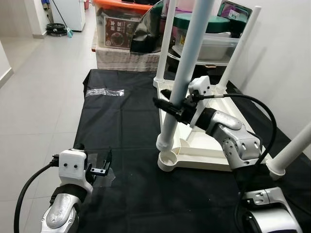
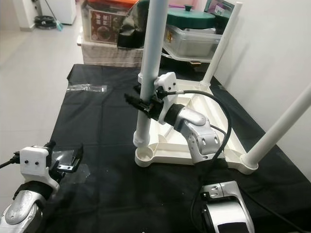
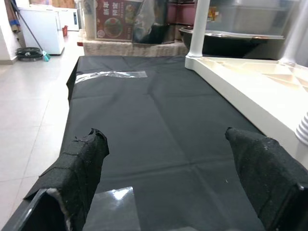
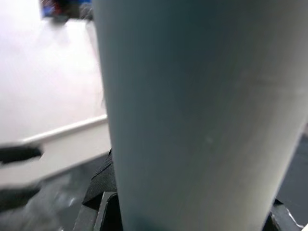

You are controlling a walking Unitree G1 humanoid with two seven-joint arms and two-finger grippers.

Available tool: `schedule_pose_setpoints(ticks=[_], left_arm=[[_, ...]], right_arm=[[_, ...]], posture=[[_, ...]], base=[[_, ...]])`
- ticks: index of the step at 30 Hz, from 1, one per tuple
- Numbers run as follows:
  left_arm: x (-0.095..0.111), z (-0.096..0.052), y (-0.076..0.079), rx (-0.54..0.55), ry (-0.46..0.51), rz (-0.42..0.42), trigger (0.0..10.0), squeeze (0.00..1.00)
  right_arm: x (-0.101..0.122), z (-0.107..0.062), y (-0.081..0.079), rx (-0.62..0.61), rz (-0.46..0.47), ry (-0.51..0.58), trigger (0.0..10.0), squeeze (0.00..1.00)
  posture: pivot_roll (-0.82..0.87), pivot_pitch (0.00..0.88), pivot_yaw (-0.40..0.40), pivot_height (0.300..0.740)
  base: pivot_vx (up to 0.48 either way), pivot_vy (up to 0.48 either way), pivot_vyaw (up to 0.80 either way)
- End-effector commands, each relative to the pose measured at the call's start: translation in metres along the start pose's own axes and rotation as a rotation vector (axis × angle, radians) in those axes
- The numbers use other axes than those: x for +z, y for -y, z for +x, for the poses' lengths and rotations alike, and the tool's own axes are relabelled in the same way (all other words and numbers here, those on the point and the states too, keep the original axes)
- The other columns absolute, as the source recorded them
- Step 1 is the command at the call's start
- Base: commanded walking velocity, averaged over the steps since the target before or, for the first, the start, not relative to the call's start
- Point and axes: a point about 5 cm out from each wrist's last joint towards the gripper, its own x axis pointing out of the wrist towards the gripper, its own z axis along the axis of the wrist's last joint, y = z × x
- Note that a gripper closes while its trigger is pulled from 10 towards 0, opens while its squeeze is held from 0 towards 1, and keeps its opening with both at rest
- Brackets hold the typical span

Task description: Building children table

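Currently the right gripper (image 1: 171,107) is clamped around a white leg (image 1: 187,73) partway up — presumably steadying it upright while it seats in the corner socket of the upturned white tabletop (image 1: 214,145). That tabletop lies on a black cloth (image 1: 126,131), ribbed underside up, other legs already standing. Left gripper (image 1: 95,162) hovers spread apart, holding nothing, near the cloth's front left — likely waiting.

We note a white tabletop (image 1: 214,145) and white legs (image 1: 187,73), plain, on a plain black cloth (image 1: 126,126). Clear film (image 1: 104,91) glints on it. Arms silver, fingers (image 3: 84,159) black. Floor (image 1: 34,97) pale grey tile; bin lid (image 1: 121,6) orange.
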Motion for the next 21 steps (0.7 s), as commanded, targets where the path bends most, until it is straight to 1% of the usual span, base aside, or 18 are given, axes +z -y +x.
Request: schedule_pose_setpoints(ticks=[1,3,5,10,12,17,18,21], left_arm=[[-0.002,0.000,0.001,0.001,-0.002,-0.005,10.0,0.00],[-0.002,0.000,0.000,0.004,0.000,-0.004,10.0,0.00],[-0.002,-0.001,0.000,0.005,0.000,-0.003,10.0,0.00],[-0.002,0.000,0.000,0.000,-0.001,-0.003,10.0,0.00],[-0.001,-0.001,0.000,-0.002,-0.002,-0.002,10.0,0.00],[-0.001,-0.001,0.000,-0.003,-0.002,-0.002,10.0,0.00],[-0.001,-0.001,0.000,-0.005,-0.003,-0.002,10.0,0.00],[-0.001,-0.001,0.000,-0.005,-0.003,-0.002,10.0,0.00]], right_arm=[[-0.003,-0.005,0.006,0.039,-0.007,-0.029,10.0,0.00],[-0.003,-0.009,0.014,0.051,0.023,-0.032,10.0,0.00],[-0.001,-0.010,0.016,0.063,0.039,-0.025,10.0,0.00],[-0.005,-0.016,0.016,0.115,0.052,-0.035,10.0,0.00],[-0.014,-0.018,0.013,0.137,0.066,-0.051,10.0,0.00],[-0.017,-0.016,0.010,0.163,0.070,-0.049,10.0,0.00],[-0.019,-0.012,0.007,0.186,0.079,-0.043,10.0,0.00],[-0.021,-0.010,0.006,0.193,0.083,-0.040,10.0,0.00]], posture=[[0.07,0.000,-0.144,0.740],[0.07,0.000,-0.144,0.740],[0.07,0.000,-0.144,0.740],[0.07,0.000,-0.142,0.740],[0.08,0.000,-0.137,0.740],[0.08,0.000,-0.138,0.740],[0.08,0.000,-0.143,0.740],[0.08,0.000,-0.143,0.740]], base=[[0.000,0.000,0.00],[0.000,0.000,0.00],[0.000,0.000,0.00],[0.000,0.000,0.00],[0.000,0.000,0.00],[0.000,0.000,0.00],[0.000,0.000,0.00],[0.000,0.000,0.00]])
